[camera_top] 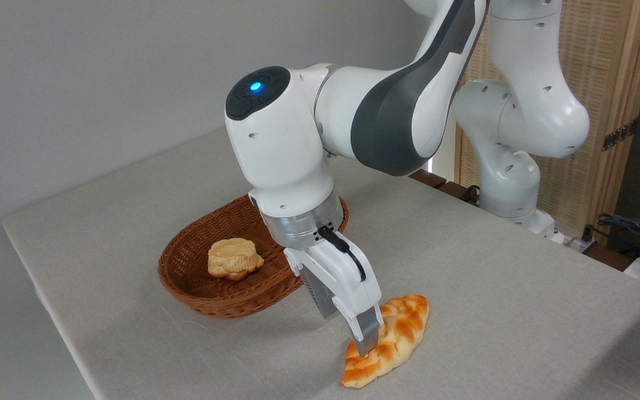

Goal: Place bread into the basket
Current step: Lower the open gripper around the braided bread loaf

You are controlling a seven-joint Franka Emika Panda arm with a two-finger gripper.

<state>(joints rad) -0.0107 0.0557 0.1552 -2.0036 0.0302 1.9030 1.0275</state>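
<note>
From where I stand, the near finger (365, 332) of the end effector (369, 343) covers the middle of the bread (395, 339), and the other finger is hidden behind it, so I cannot tell if it grips the loaf or only stands over it. The bread lies on the counter (492, 289), just beside the basket (209, 300) and outside it. The arm (386, 111) bends down from the upper right, its wrist hiding the basket's far rim. A small round bun (234, 258) sits inside the basket.
</note>
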